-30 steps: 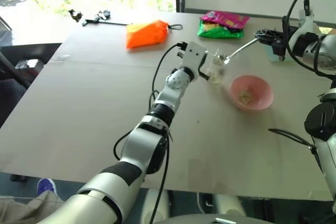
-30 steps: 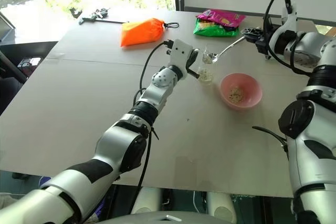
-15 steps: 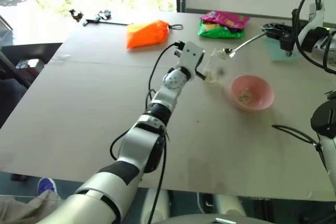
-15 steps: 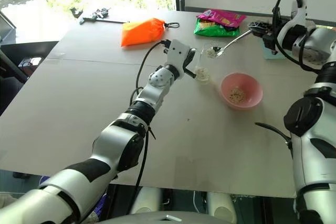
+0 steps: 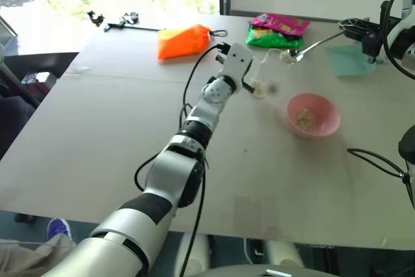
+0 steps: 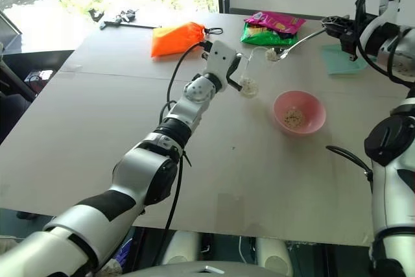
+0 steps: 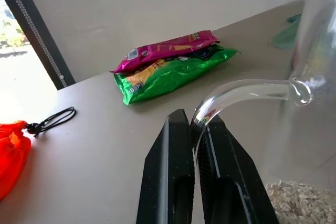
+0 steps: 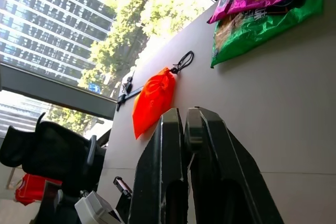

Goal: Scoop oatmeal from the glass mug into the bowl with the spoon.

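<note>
The left gripper (image 7: 191,129) pinches the handle of the small clear glass mug (image 6: 248,85), lifting it mid-surface so the right gripper (image 6: 342,30), jaws clamped on the slim silver metal spoon (image 6: 299,41), can carry its heap of pale oatmeal (image 6: 272,54) toward the round pink plastic bowl (image 6: 298,113) nearer the right edge.

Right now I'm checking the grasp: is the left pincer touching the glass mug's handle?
Touching. The left wrist view shows the left pincer shut on the clear curved handle of the glass mug, the glass pinched between both black fingers.
</note>
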Motion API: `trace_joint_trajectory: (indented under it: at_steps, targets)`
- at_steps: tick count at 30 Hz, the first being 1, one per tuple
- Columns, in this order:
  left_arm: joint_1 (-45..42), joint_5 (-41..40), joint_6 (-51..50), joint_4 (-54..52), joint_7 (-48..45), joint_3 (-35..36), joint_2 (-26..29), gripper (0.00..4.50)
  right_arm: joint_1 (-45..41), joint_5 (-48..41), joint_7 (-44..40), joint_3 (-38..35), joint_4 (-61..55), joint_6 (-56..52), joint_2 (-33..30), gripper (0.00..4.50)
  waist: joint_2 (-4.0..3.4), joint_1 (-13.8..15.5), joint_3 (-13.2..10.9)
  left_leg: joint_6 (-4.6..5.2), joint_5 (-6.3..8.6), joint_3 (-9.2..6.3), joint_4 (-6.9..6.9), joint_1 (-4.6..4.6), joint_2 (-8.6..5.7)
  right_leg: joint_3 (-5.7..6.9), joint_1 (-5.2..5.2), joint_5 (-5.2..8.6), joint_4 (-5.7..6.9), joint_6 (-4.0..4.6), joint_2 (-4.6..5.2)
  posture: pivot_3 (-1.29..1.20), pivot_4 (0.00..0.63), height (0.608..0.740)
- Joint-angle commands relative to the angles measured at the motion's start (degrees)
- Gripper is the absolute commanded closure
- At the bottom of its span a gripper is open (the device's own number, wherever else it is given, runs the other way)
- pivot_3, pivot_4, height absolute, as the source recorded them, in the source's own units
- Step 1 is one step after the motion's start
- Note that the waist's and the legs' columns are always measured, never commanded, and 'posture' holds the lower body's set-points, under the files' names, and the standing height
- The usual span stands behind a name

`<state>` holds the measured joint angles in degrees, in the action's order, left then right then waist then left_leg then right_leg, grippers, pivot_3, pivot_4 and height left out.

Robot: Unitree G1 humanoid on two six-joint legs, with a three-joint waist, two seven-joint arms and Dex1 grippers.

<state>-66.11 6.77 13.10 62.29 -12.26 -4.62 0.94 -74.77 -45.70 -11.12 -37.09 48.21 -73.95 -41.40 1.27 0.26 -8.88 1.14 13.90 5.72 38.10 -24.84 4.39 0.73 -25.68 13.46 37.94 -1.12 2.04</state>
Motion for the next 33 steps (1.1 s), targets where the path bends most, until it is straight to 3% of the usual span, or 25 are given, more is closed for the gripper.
trace_joint_trajectory:
  at_steps: [1, 20, 26, 33]
  targets:
    - [-3.0, 0.7, 2.5, -0.6, 0.5, -0.4, -0.5, 4.46, -0.6, -0.9, -1.3, -2.0, -1.6, -1.0, -3.0, 4.50, -0.01, 0.4, 0.0, 0.00, 0.00, 0.00, 0.00, 0.01, 0.00, 0.00, 0.00, 0.00, 0.00, 0.00, 0.00, 0.00, 0.150, 0.740]
    - [-5.2, 3.0, 3.6, 2.3, 0.3, -1.8, -2.9, 4.46, 12.6, -1.4, -7.1, -2.7, -14.2, -10.7, -9.3, 4.50, -0.03, 0.6, 0.0, 0.00, 0.00, -0.01, 0.03, 0.02, -0.05, -0.05, 0.00, 0.01, 0.03, -0.01, 0.00, 0.00, 0.150, 0.740]
    - [-4.2, 3.5, 4.0, 1.5, 0.0, -2.8, -3.3, 4.46, 21.5, 1.6, -14.2, 5.7, -22.5, -4.5, -10.9, 4.50, -0.08, 0.5, 0.0, -0.01, 0.00, -0.01, 0.07, 0.03, -0.06, -0.08, 0.01, 0.01, 0.05, -0.02, 0.00, 0.00, 0.150, 0.740]
    - [-3.1, 3.5, 4.2, 0.6, -0.2, -2.9, -2.3, 4.46, 30.9, 5.6, -23.5, 17.0, -45.6, 9.8, -11.6, 4.50, -0.24, 0.3, 0.1, -0.01, -0.01, -0.10, 0.11, 0.10, -0.08, -0.11, 0.01, 0.01, 0.15, -0.04, -0.05, 0.00, 0.150, 0.740]
